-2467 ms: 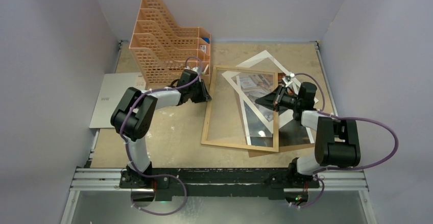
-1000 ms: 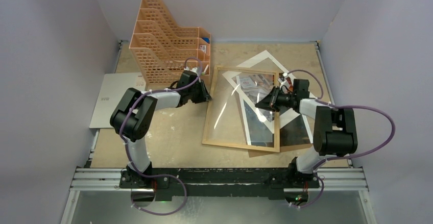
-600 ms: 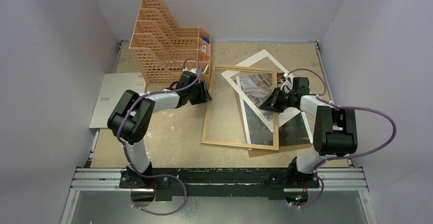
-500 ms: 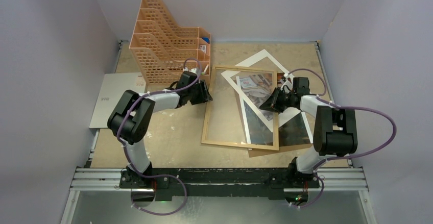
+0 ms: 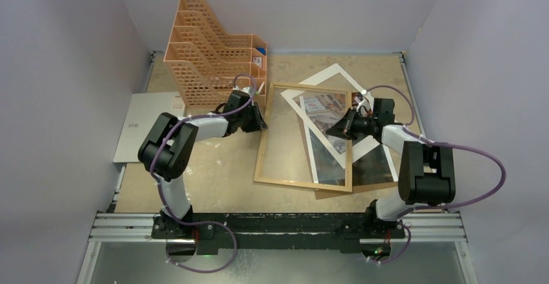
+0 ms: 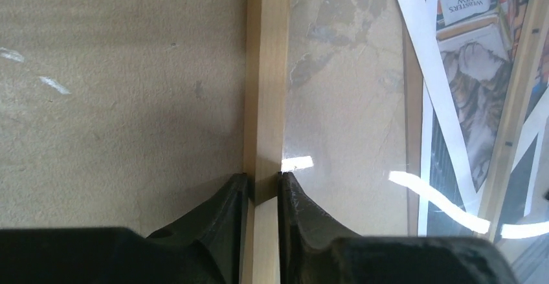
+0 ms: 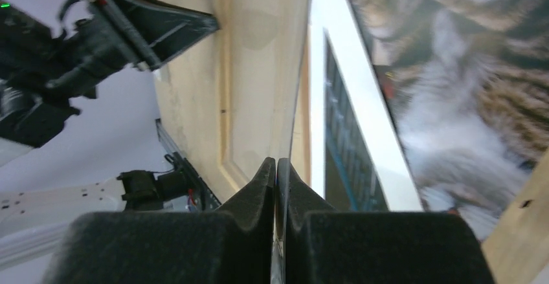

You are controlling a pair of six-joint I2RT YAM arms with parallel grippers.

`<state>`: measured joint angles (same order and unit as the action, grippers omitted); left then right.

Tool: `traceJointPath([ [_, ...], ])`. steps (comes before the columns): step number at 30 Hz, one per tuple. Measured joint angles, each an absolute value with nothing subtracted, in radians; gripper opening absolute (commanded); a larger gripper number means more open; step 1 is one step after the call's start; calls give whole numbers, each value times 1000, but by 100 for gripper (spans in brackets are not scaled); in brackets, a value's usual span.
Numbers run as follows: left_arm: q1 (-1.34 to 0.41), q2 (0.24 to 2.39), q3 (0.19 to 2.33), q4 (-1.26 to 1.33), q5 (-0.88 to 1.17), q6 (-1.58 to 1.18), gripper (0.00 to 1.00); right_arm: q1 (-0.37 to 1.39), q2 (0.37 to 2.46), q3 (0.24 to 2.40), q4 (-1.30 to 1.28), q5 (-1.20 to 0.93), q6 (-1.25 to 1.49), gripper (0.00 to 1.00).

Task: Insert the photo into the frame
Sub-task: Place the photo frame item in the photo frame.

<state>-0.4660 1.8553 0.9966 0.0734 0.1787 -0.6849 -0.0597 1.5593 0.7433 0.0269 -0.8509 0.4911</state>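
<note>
Left wrist: photo [image 6: 467,9] w/ "WEBSTER'S NEW WORLD"; L jaws tight on frame [image 6: 265,70], R jaws tight on clear sheet.

The frame [image 5: 285,145] lies at the centre of the worktop [image 5: 213,167], with the photo [image 5: 322,106] askew across its right half. A file organizer [image 5: 207,51] stands upper left. A sheet [image 5: 145,122] overhangs the left edge, and a board [image 5: 366,187] lies beneath the frame's lower right corner.

The left gripper [image 6: 262,184] straddles the frame [image 6: 265,90], its fingers [image 6: 226,200] seemingly pressing both sides of the wooden rail. Left of the rail lies bare table [image 6: 116,90]; right of it, glass, then the photo [image 6: 476,103].
</note>
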Motion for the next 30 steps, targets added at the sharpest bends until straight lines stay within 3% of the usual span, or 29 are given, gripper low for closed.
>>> traceJointPath([
  [5,-462,1857,997,84,201,-686,10,-59,1467,751,54,-898,550,1],
  [30,-460,1880,983,143,310,-744,10,-51,1391,871,-76,-964,617,1],
])
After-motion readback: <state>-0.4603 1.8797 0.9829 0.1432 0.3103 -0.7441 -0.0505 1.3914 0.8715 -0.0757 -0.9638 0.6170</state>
